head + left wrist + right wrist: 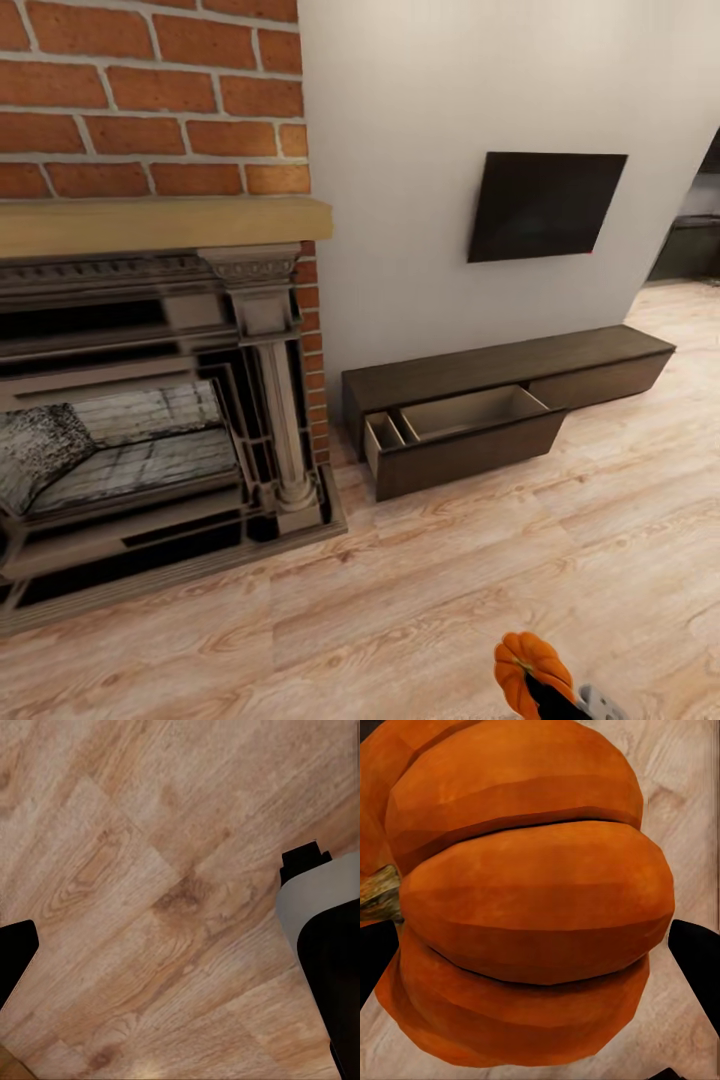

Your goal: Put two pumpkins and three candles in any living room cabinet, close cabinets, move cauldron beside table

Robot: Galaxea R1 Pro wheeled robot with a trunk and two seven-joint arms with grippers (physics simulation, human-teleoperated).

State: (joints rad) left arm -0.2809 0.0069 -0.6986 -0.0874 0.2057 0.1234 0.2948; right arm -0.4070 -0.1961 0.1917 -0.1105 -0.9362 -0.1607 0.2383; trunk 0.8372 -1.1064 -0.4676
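The floor (420, 600) is pale wood plank with big swirly grain and knots, matte with a slight sheen. At the left of the head view there's a red brick chimney wall (150, 90) with a chunky light wood mantel (160, 222) and a dark, ornate fireplace (150, 420) with a fluted column and grey brick inside. The cabinet (500, 400) is a long low dark brown box against the white wall, flat fronts with no handles. One drawer (465, 430) is pulled out, showing pale beige insides split into a narrow slot and a wider bin. A flat black TV (545, 205) hangs above it.

The pumpkin (533, 672) sits at the bottom edge of the head view, well apart from the cabinet, bright orange, ribbed and rounded. In the right wrist view the pumpkin (525, 900) shows fat smooth lobes with deep creases and a rough brown stem at one side. The right gripper (540, 960) is clamped on it, with dark fingers (697, 960) hugging both flanks.

The left gripper (161, 934) hangs over bare floor with its fingers spread wide, holding nothing.
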